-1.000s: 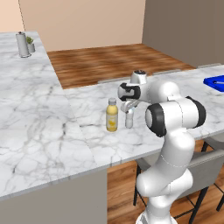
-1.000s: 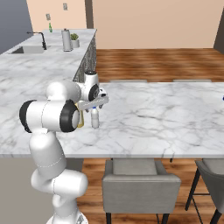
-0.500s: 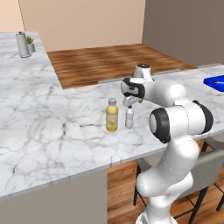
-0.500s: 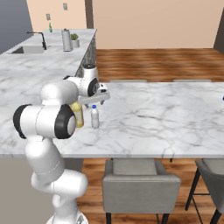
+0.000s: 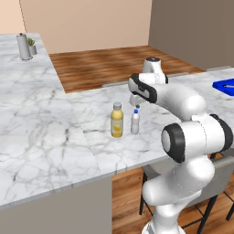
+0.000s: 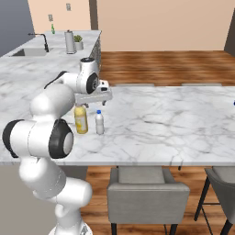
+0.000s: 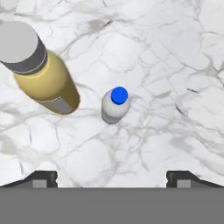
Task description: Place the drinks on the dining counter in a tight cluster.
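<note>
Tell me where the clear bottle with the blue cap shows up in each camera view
Left base view: clear bottle mid-frame, right of the yellow juice bottle.
Right base view: left of centre, again right of the juice bottle.
Hand view: centre, seen from above, juice bottle upper left.
Shared landmark: the yellow juice bottle.

Grey stool [image 6: 146, 198], sink faucet [image 6: 42, 40]

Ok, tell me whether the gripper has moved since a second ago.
Yes. The gripper, open, has risen clear above the clear bottle, which stands beside the yellow bottle.
</note>
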